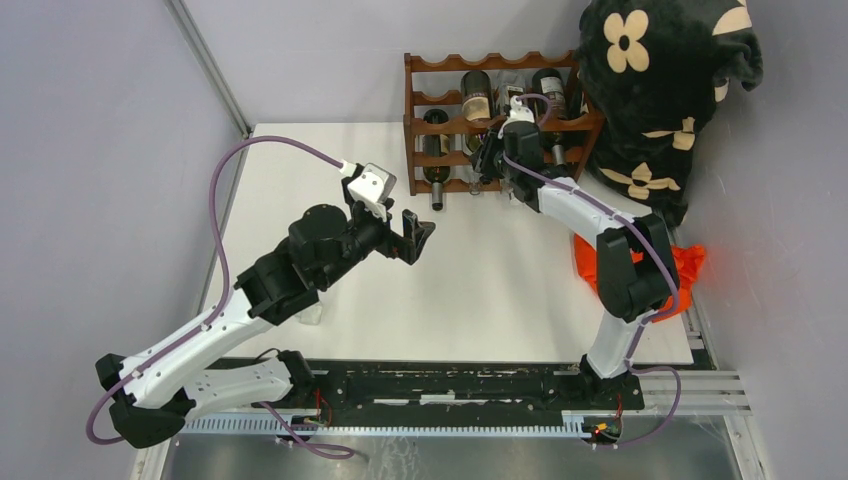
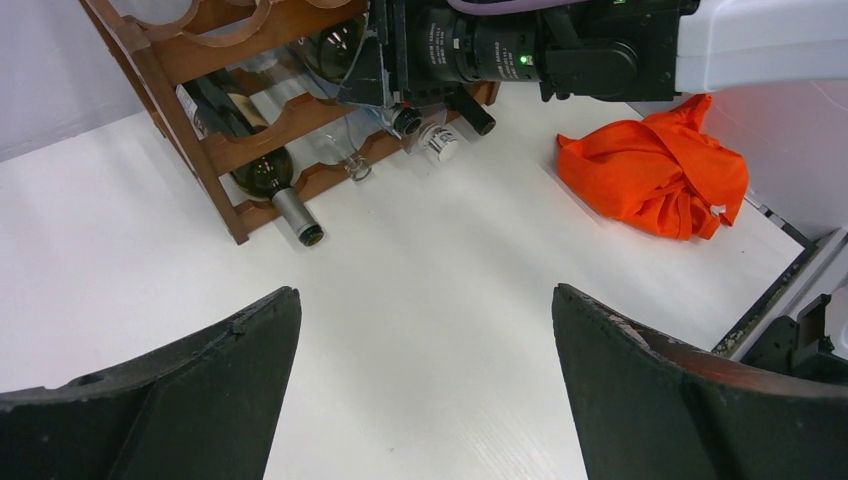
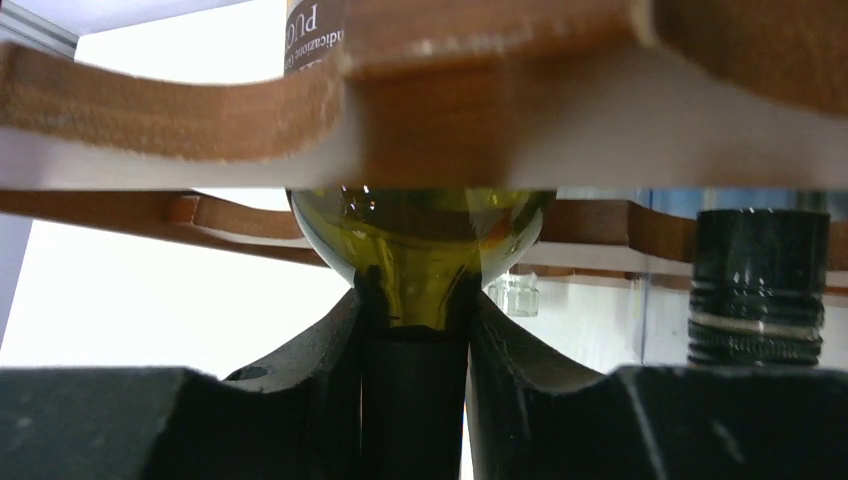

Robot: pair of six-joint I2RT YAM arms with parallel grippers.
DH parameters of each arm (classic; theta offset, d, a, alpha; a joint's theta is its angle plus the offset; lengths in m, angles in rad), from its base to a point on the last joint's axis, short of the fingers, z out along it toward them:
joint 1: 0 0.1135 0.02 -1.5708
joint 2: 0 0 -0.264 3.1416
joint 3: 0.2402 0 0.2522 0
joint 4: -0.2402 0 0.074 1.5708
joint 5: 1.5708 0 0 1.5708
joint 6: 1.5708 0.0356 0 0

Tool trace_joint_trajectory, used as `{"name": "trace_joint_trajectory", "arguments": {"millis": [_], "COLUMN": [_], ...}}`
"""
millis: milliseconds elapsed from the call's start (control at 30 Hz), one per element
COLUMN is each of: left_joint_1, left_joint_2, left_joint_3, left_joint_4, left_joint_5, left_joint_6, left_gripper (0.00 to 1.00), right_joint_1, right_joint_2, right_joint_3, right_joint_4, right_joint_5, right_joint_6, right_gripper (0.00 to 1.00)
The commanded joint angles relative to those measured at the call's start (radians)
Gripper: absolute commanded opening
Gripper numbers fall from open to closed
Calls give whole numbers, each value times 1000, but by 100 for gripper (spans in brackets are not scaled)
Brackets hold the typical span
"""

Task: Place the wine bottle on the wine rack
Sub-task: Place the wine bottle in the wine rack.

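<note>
Closest to my right wrist lens are the two dark fingers of my right pincer, drawn in tight on the neck of the wine bottle. Its olive-green shoulder bulges just above my fingertips. That shoulder sits right under a scalloped rail of the wine rack, which crosses the whole view, so the bottle lies at the rack's front with its neck pointing out toward me. Beside it, further right in the rack, the black screw cap of a neighbouring bottle sticks out. From overhead, this pincer is up against the rack's front face, around its middle column. I cannot tell from there exactly which tier it is at.

My left pincer hangs over the white bench, well apart from the rack and out in front of its left end. It is spread wide with nothing between the fingers. Its lens looks toward the rack, where a dark bottle lies in the bottom tier at the rack's left end, neck jutting out past the rail. An orange cloth lies crumpled on the bench to the right of the rack. A black flowered blanket is heaped against the rack's right side.
</note>
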Motion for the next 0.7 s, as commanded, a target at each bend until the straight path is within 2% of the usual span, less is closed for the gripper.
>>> {"name": "trace_joint_trajectory", "arguments": {"millis": [0, 667], "left_joint_1": [3, 3], "left_joint_2": [-1, 13], "left_joint_3": [34, 42], "left_joint_4": [20, 19], "left_joint_5": [-23, -31], "left_joint_6": [-27, -24], "left_gripper": [100, 100], "right_joint_1": [7, 17], "right_joint_2": [-2, 38], "right_joint_3": [122, 181], "right_joint_4": [182, 85], "right_joint_5": [23, 65], "right_joint_6": [22, 47], "right_gripper": [10, 13]}}
